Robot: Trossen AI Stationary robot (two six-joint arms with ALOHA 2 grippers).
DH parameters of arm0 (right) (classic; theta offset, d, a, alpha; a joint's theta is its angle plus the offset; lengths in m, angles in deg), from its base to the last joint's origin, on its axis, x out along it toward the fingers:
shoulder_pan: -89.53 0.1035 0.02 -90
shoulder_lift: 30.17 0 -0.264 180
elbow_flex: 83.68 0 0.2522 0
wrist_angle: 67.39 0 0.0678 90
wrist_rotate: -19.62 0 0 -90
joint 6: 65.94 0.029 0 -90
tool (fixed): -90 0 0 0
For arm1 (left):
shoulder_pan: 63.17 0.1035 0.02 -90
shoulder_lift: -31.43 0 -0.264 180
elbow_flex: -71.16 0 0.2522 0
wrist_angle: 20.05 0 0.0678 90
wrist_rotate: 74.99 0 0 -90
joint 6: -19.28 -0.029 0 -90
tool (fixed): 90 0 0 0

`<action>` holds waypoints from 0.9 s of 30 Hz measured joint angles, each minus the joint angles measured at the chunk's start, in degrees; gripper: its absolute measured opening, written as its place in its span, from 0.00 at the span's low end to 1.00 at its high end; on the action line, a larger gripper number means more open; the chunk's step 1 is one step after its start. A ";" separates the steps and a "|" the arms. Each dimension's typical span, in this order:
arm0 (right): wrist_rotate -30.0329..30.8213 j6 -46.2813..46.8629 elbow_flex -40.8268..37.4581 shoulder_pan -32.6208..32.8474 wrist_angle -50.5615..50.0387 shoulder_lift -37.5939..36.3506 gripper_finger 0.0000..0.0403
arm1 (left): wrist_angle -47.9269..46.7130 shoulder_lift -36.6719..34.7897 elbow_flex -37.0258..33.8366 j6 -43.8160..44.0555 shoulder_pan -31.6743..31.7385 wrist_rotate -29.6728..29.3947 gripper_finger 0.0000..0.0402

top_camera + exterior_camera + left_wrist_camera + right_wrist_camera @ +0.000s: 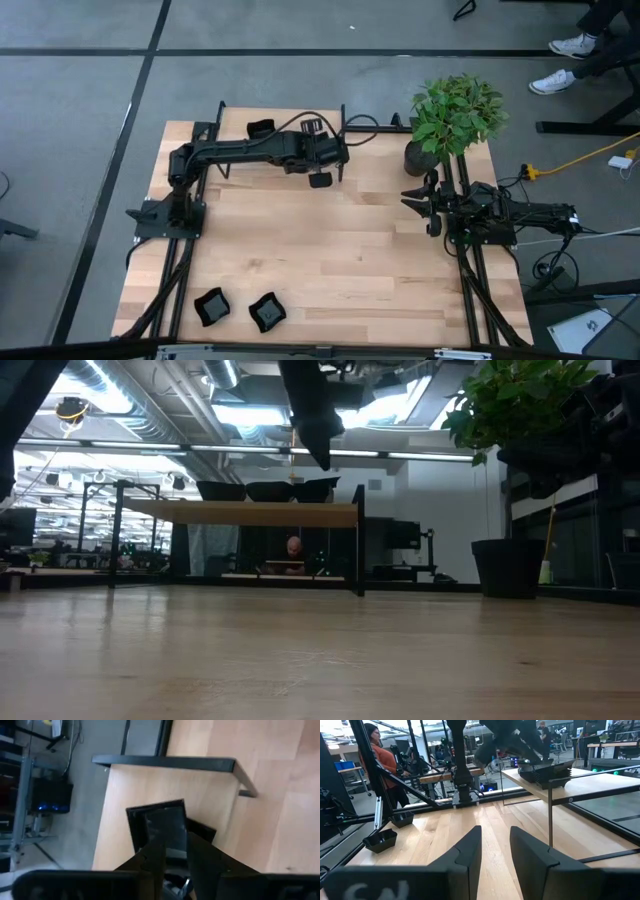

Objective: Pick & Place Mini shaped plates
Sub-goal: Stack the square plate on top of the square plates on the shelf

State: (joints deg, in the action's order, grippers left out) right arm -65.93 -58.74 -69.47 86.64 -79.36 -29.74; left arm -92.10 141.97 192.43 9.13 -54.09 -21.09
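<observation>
Overhead, the left gripper [321, 176] is seen above the far middle of the table [340, 260], over the right end of a raised shelf [290, 118]. A stack of plates [260, 128] is kept on that shelf. Two plates [238, 309] are laid side by side at the near left edge, well apart from the arm. The right gripper [424, 204] is parked at the right, near the plant pot [419, 158]. From table height, the left gripper [318, 445] is shown hanging well clear of the wood, above the right part of the shelf [250, 512], by its stack [268, 490]. Through the left wrist camera, a square plate [162, 825] is seen on the shelf beyond the fingers [150, 860], so the grip is not yet closed on it. Through the right wrist camera, the right arm's fingers [465, 855] are seen parted with nothing between them; the stack [545, 772], the two set-down plates [390, 832] and a person [375, 755] beyond the table are also caught. The carry step is judged to be still to come: a plate is to be grasped from the shelf, swung to the near left, lowered beside the two plates without touching them, and only then released.
</observation>
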 joint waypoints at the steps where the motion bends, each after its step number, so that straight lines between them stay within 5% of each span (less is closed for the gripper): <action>1: 0.00 0.00 0.00 0.00 -0.01 -0.02 0.26 | 0.65 0.00 -0.20 -0.30 0.04 0.25 0.18; 15: 0.00 0.00 -0.02 0.02 0.01 0.00 0.26 | 1.53 -0.01 -1.18 1.88 1.83 2.98 0.48; 27: 0.00 0.00 0.00 0.02 0.00 -0.01 0.26 | 1.95 0.09 -1.18 2.13 3.40 5.34 0.44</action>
State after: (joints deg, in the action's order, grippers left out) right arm -65.93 -58.74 -69.47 86.65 -79.35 -29.76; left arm -90.15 142.06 191.24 11.26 -50.69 -15.75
